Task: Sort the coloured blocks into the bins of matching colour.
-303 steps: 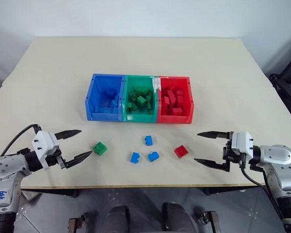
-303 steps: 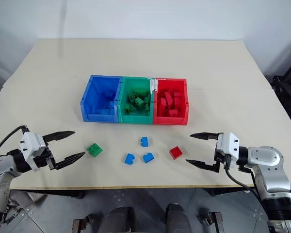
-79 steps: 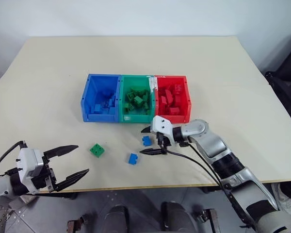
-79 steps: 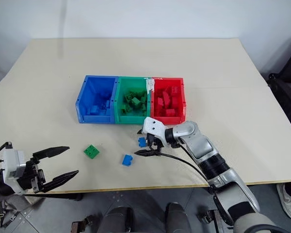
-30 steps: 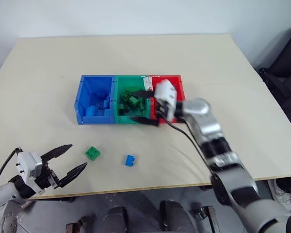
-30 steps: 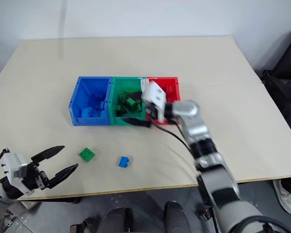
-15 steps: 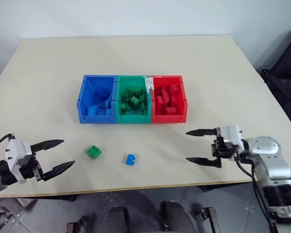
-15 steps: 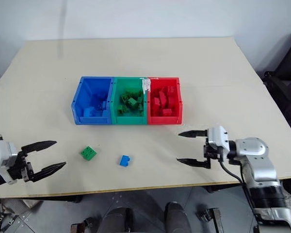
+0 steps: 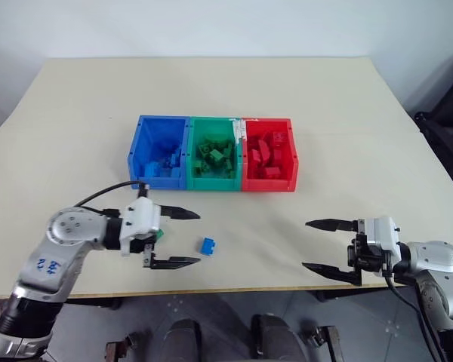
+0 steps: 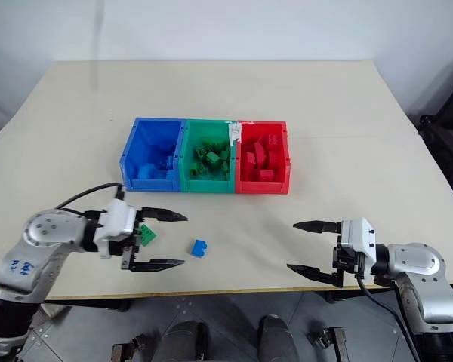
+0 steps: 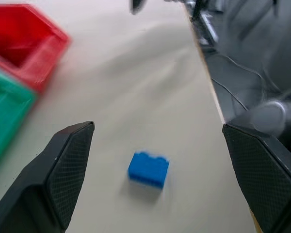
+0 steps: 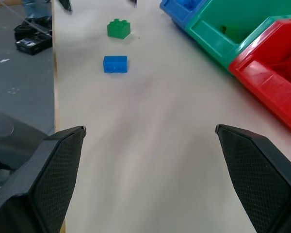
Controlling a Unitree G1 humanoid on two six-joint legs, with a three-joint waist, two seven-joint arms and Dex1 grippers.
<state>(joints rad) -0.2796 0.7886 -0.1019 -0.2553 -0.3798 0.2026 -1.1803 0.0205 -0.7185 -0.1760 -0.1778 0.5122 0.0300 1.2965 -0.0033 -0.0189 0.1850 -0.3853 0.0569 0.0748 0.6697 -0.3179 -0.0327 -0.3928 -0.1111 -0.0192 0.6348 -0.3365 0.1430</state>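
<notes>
Blocks remaining on the table: one blue block near centre and one green block to its left, both on the near side of the bins. Left gripper has swung in from the far left within the last half second; it now stands spread wide, its fingers pointing toward the blue block without contact. Right gripper has withdrawn to the near right, spread and empty. Judgement: blue block is next for pickup, green block outstanding
</notes>
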